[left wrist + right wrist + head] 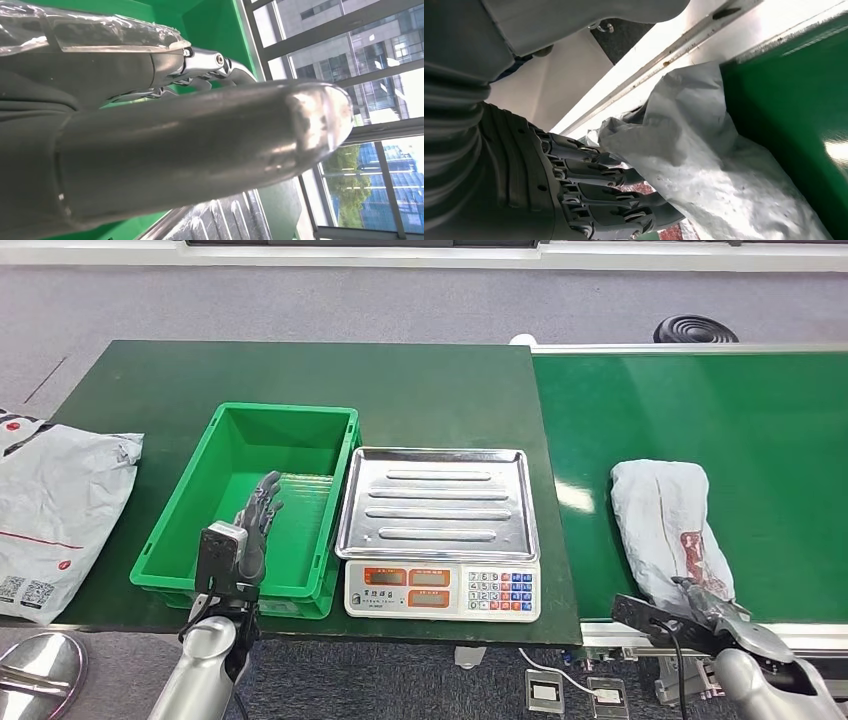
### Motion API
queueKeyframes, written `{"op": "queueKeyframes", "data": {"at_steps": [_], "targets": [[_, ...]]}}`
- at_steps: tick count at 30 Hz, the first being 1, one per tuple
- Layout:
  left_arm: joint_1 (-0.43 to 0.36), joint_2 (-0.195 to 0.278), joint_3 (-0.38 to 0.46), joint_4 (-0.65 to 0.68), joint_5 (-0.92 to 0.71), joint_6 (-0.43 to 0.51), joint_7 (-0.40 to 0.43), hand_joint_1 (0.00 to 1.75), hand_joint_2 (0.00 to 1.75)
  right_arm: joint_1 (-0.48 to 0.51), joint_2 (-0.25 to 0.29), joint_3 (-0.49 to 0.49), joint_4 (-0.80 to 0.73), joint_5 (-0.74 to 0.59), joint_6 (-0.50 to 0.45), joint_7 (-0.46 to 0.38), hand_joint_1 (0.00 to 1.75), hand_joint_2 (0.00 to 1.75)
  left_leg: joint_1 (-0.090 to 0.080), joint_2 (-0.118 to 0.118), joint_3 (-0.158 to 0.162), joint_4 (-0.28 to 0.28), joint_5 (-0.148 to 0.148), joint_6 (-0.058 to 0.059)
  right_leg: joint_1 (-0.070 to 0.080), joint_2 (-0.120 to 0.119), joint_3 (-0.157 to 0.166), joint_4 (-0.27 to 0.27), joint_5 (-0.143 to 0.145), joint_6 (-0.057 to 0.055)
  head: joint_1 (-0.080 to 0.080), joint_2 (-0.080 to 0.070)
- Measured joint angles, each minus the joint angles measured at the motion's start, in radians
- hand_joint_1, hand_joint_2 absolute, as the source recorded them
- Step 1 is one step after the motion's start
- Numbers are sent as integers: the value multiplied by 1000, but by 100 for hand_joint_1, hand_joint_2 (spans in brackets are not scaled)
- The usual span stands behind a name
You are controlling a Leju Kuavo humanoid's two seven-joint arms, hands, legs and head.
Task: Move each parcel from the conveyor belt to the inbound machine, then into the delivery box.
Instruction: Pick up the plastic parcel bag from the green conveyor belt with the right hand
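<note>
Right hand [712,602] touches parcel [668,525]; left hand [252,525] raised.

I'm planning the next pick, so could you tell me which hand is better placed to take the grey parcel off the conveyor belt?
The right hand: it is already at the near end of the grey parcel on the conveyor belt, fingers against it. The left hand hangs over the green crate, left of the scale.

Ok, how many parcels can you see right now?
2. One grey parcel lies on the conveyor belt, its near end at the right hand. Another parcel lies at the table's far left, partly cut off; more may lie beyond the frame.
</note>
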Motion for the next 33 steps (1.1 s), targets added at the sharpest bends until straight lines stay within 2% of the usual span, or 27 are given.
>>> {"op": "queueKeyframes", "data": {"at_steps": [5,9,16,33], "targets": [[-4,0,0,8,0,0,-2,0,0,-2,-6,20,12,-7,9,-4,0,175,0,0,0,0,0,0,0,0,0,0,0,0,0,0],[-7,0,0,12,3,-2,-3,0,0,-13,-6,46,40,-17,9,-6,175,175,0,0,0,0,0,0,0,0,0,0,0,0,0,0],[-11,0,0,18,11,-3,-6,0,0,-64,6,79,99,-19,4,-5,175,175,0,0,1,0,0,0,0,0,1,0,0,0,0,0],[-4,0,0,5,14,7,-2,0,0,-132,58,127,168,-43,-89,-16,175,175,0,0,0,0,0,0,0,0,1,0,0,0,0,0]]}}
